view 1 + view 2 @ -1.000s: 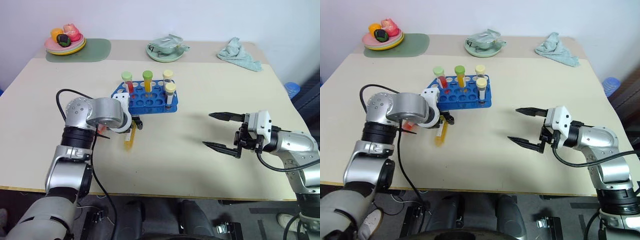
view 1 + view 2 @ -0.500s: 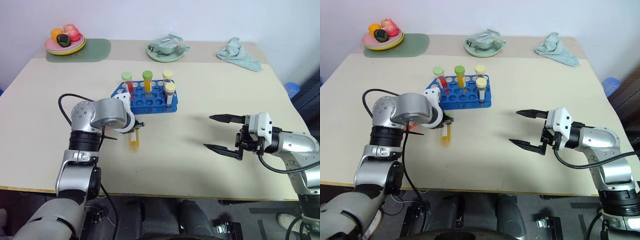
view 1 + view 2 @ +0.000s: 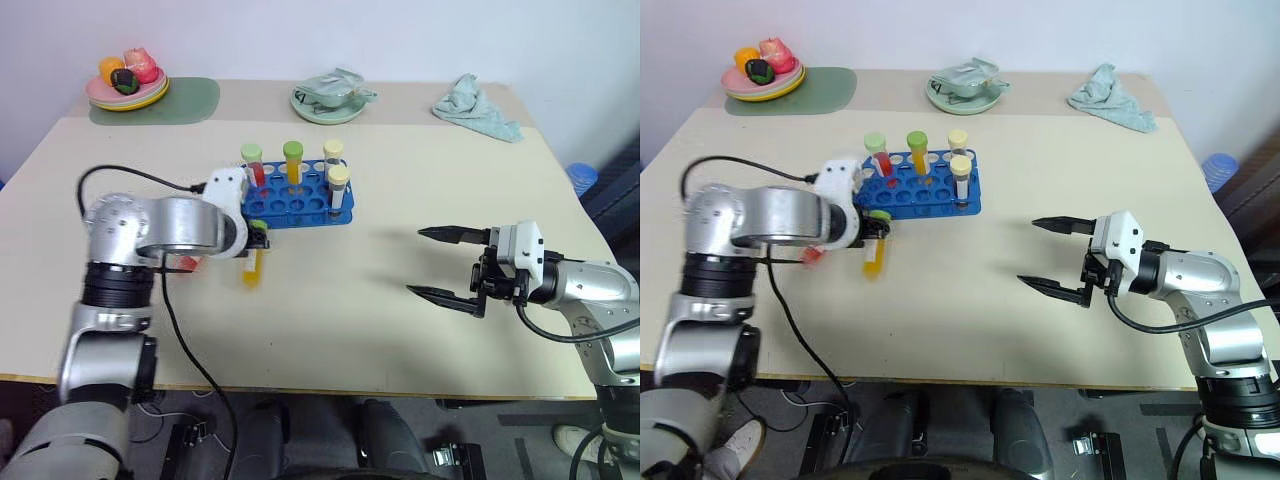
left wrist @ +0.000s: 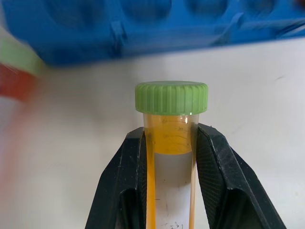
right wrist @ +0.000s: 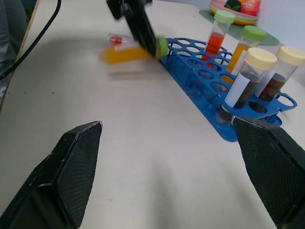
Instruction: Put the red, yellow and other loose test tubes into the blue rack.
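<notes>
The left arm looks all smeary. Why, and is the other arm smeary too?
In both eye views the left pincer, shut on the yellow green-capped plastic tube, is motion-blurred; the left wrist view shows the bright blue plastic rack smeared; the open right pincer looks crisp.

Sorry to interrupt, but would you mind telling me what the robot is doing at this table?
It is loading test tubes into the blue rack, where four tubes already stand upright. The left gripper has its fingers shut on a yellow tube with a green cap, just in front of the rack. A red tube lies on the table nearby. The right gripper hangs open, holding nothing.
</notes>
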You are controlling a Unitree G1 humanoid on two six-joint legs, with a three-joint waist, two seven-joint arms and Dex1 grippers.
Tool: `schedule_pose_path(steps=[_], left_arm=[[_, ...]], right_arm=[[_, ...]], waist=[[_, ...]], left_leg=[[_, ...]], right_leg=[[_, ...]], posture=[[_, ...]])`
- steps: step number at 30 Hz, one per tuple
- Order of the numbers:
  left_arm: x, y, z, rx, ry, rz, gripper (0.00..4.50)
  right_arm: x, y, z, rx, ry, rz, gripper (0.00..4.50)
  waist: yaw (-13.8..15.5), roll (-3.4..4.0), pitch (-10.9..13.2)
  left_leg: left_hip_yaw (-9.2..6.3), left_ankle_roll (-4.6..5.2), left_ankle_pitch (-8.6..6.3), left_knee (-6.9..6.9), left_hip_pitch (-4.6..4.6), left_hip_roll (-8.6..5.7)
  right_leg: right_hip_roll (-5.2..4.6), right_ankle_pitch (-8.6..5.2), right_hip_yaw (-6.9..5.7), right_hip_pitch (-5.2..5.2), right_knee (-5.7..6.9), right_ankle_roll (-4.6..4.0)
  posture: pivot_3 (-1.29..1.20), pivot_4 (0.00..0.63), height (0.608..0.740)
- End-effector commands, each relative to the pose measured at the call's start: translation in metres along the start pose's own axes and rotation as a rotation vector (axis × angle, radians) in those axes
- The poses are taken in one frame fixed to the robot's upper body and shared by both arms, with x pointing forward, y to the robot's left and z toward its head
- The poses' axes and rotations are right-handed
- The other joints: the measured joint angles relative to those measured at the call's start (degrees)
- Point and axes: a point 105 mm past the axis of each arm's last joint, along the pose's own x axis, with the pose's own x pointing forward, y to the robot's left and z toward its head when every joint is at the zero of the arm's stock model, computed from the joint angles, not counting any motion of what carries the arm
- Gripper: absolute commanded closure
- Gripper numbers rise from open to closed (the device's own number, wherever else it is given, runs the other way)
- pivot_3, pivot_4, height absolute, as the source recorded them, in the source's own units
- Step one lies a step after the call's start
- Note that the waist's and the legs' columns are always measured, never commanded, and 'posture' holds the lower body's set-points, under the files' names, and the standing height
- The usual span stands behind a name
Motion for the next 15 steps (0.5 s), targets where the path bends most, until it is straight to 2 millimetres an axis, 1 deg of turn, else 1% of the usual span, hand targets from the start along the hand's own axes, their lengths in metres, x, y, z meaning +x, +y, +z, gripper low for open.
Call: schedule_pose_path(steps=[1,2,4,5,6,7,11,14,15], left_arm=[[-0.028,-0.021,0.018,0.151,-0.159,-0.150,3.38],[-0.032,-0.021,0.026,0.171,-0.240,-0.137,3.38],[-0.040,-0.020,0.051,0.196,-0.510,-0.086,3.38],[-0.043,-0.021,0.059,0.214,-0.620,-0.079,3.38],[-0.046,-0.024,0.066,0.210,-0.723,-0.108,3.38],[-0.047,-0.025,0.068,0.212,-0.788,-0.128,3.38],[-0.032,-0.028,0.071,0.225,-0.950,-0.131,3.38],[-0.024,-0.034,0.071,0.295,-1.081,-0.102,3.38],[-0.016,-0.038,0.067,0.333,-1.102,-0.101,3.38]], right_arm=[[-0.001,-0.007,0.013,-0.027,-0.038,-0.009,0.00],[0.000,-0.007,0.014,-0.026,-0.043,-0.010,0.00],[0.001,-0.009,0.016,-0.027,-0.046,-0.008,0.00],[0.001,-0.010,0.016,-0.027,-0.048,-0.008,0.00],[0.002,-0.011,0.018,-0.027,-0.051,-0.009,0.00],[0.003,-0.012,0.018,-0.026,-0.053,-0.009,0.00],[0.003,-0.014,0.020,-0.024,-0.052,-0.006,0.00],[0.002,-0.014,0.022,-0.024,-0.048,-0.006,0.00],[0.001,-0.015,0.022,-0.024,-0.047,-0.008,0.00]], waist=[[0.1,0.01,0.0],[0.1,0.01,0.0],[0.1,0.02,0.0],[0.1,0.03,0.0],[0.2,0.04,0.0],[0.2,0.06,0.0],[0.3,0.05,0.0],[0.3,0.04,0.0],[0.3,0.04,0.0]], left_leg=[[0.01,0.00,0.00,-0.01,0.00,-0.01],[0.02,0.00,0.00,-0.02,0.00,-0.01],[0.03,-0.01,0.00,-0.04,0.01,-0.02],[0.06,-0.01,0.01,-0.05,0.01,-0.02],[0.07,-0.03,0.02,-0.08,0.02,-0.01],[0.07,-0.04,0.02,-0.09,0.02,0.00],[0.08,-0.02,0.01,-0.08,0.01,0.00],[0.08,0.04,-0.02,-0.07,-0.01,0.00],[0.09,0.09,-0.05,-0.06,-0.02,0.00]], right_leg=[[-0.01,0.00,0.00,0.01,-0.01,0.00],[0.00,0.00,0.00,0.01,-0.03,0.00],[0.01,0.00,-0.01,0.05,-0.10,-0.01],[0.01,0.00,-0.01,0.06,-0.11,-0.01],[0.02,0.00,-0.01,0.07,-0.16,-0.01],[0.03,0.00,-0.01,0.08,-0.18,-0.02],[0.02,0.01,0.00,0.10,-0.23,-0.03],[0.01,0.01,0.00,0.10,-0.25,-0.02],[0.01,0.01,0.01,0.10,-0.25,-0.02]], posture=[[0.00,0.150,0.740],[0.00,0.150,0.740],[0.00,0.150,0.740],[0.00,0.150,0.740],[0.00,0.150,0.740],[0.00,0.150,0.740],[0.00,0.150,0.740],[0.00,0.150,0.740],[0.00,0.150,0.740]])
